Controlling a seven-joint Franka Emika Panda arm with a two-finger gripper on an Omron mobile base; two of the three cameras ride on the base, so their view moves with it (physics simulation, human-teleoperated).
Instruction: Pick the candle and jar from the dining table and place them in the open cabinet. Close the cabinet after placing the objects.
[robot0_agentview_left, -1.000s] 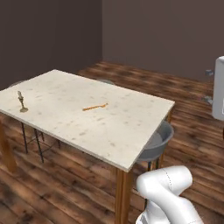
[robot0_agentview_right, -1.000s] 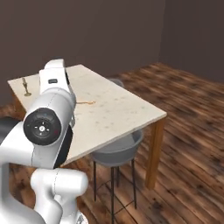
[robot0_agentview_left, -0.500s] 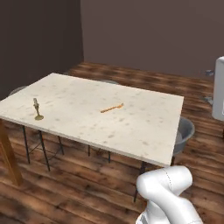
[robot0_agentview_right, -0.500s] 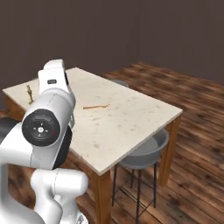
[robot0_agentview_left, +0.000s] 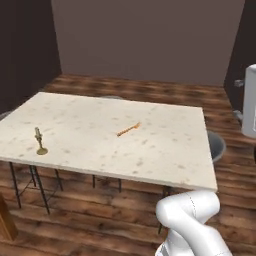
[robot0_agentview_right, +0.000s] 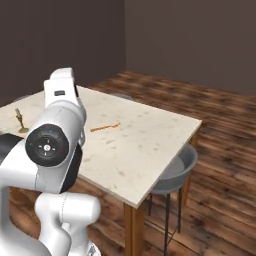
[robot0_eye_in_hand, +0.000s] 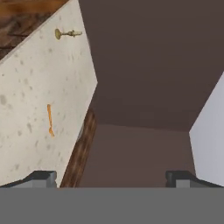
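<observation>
Apparently I'm on the approach to the dining table (robot0_agentview_left: 165, 150), jaws wide and empty, with the candle (robot0_agentview_left: 39, 142) upright near its front left corner; next I'd swing the gripper (robot0_eye_in_hand: 111, 177) over it.

The candle (robot0_agentview_right: 20, 120) stands upright near the front left corner of the surface (robot0_agentview_right: 145, 150); a thin orange stick (robot0_agentview_right: 105, 127) lies flat near its middle; a grey chair (robot0_agentview_right: 175, 172) sits by the right edge
</observation>
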